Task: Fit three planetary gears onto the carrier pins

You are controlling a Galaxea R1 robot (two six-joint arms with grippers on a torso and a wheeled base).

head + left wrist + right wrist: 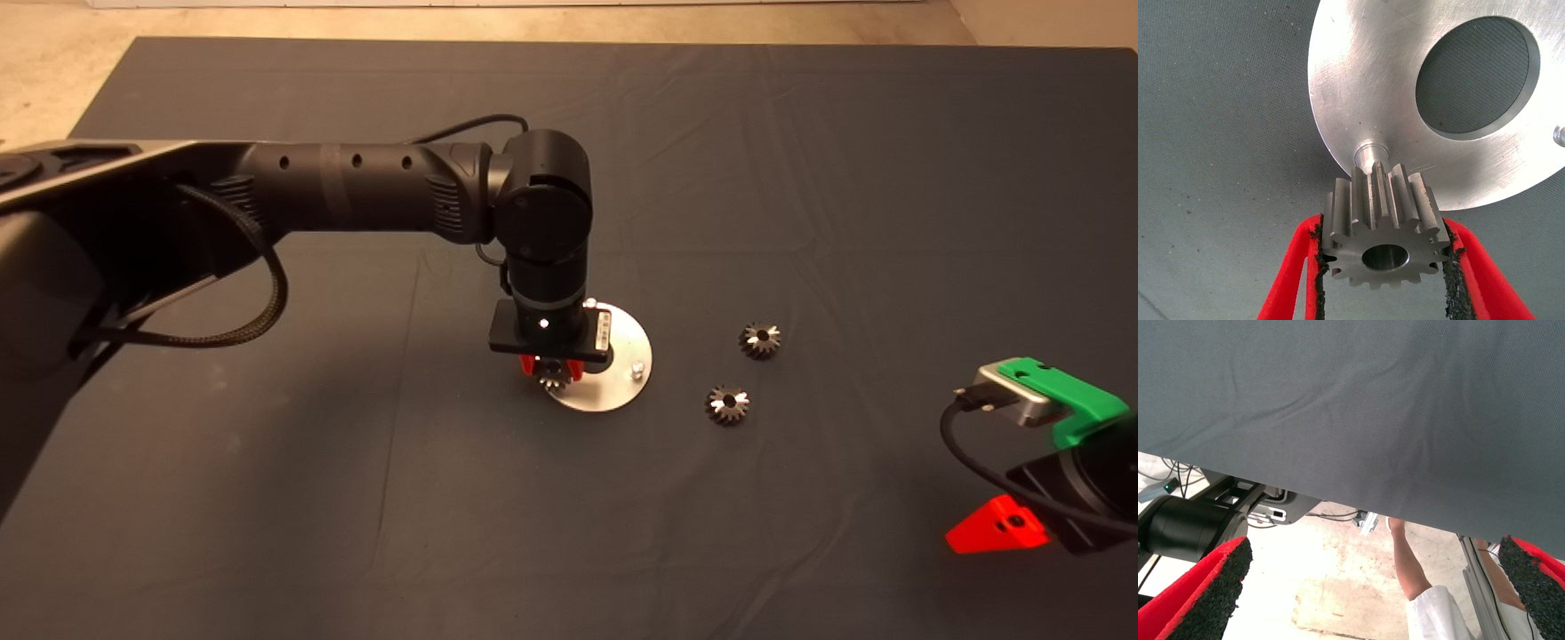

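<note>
Gripped between the left gripper's (1386, 267) two red fingers (1288, 280), a gear (1386, 230) hung close above the plate (1371, 87), its bore facing the wrist camera and its teeth just beside a pin (1366, 155) at the plate's rim. From above, that gripper (551, 369) stood at the plate's (622, 373) seven o'clock edge, and the black wrist covered the plate's left half and its central hole. A second pin (637, 366) showed at about four o'clock on the plate; a third barely showed at the wrist's edge, near twelve. Two loose gears lay on the mat (800, 178) at the plate's three o'clock, one (760, 339) farther back, the other (727, 404) nearer. Parked at the mat's four o'clock edge, the right gripper (996, 524) held nothing, its pads (1211, 597) spread wide. Beyond the mat, its camera caught a person's leg (1408, 563) on the floor.
</note>
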